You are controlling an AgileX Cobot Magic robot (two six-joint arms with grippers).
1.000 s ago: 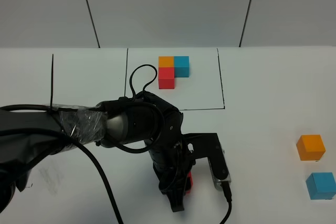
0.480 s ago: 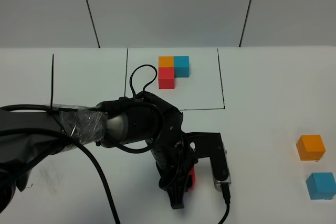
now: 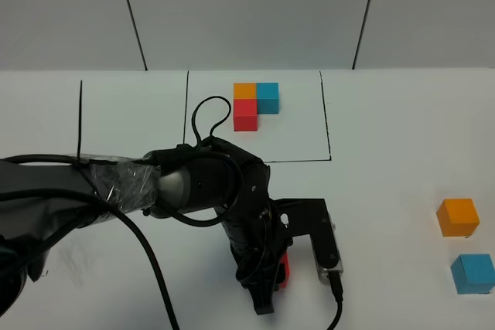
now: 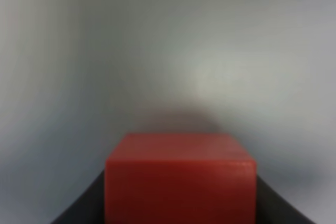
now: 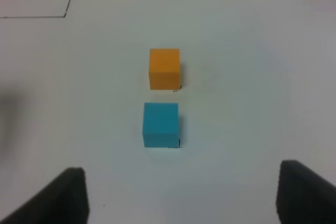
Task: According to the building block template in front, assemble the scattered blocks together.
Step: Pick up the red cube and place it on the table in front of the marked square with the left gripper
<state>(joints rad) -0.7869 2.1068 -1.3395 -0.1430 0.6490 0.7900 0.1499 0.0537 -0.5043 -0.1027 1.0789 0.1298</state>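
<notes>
Pinching a red cube (image 3: 284,267) mostly hidden under its arm (image 3: 155,187) at lower centre, left gripper (image 3: 277,274), right gripper (image 5: 180,195) spread, fingertips (image 5: 58,198) cropped, above orange cube (image 5: 165,68) and light blue cube (image 5: 160,124).

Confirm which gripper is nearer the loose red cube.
Left. The left gripper is shut on the red cube, with a finger against each side. The right gripper is open and out of the overhead view, facing the orange cube and blue cube instead.
</notes>
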